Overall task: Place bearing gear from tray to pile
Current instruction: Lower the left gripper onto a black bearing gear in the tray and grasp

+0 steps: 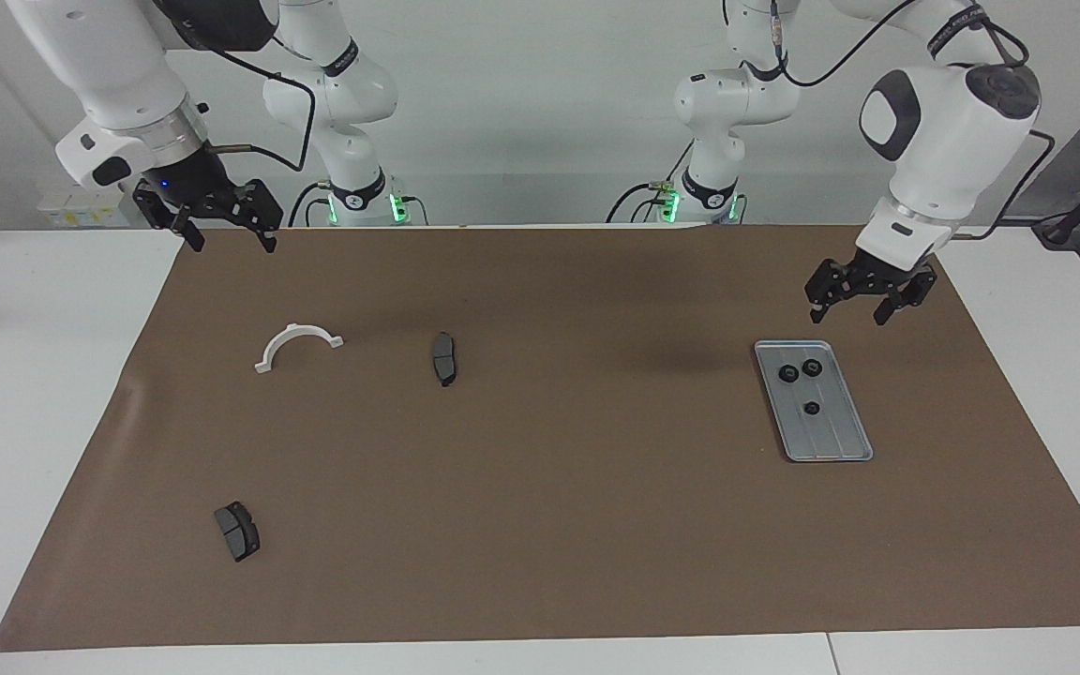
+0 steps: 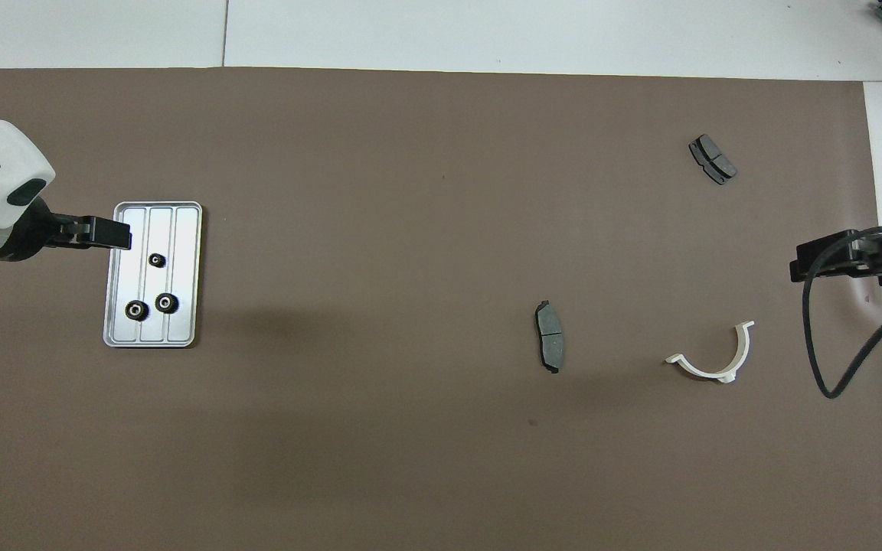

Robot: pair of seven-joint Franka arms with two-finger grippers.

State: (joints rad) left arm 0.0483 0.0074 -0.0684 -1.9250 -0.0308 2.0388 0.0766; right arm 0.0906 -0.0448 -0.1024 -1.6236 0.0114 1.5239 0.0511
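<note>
Overhead, the left gripper [image 1: 856,302] hangs with fingers spread and empty above the robot-side end of the tray [image 1: 835,445], which lies just below it toward the left arm's end of the table. Three black gears [image 1: 787,373] rest in the tray under and just past the fingertips. Well apart, the right gripper [image 1: 219,225] waits, fingers parted, over the mat's edge near a white half-ring [image 1: 297,344].

Count: 1 tray [image 1: 838,444]; 3 black gears [image 1: 787,374] [image 1: 812,367] [image 1: 811,408] on it; 2 brake pads [image 1: 444,358] [image 1: 237,531]; 1 white half-ring [image 1: 296,343]; 2 tools [image 1: 862,298] [image 1: 217,221]; 1 brown mat [image 1: 540,487].
</note>
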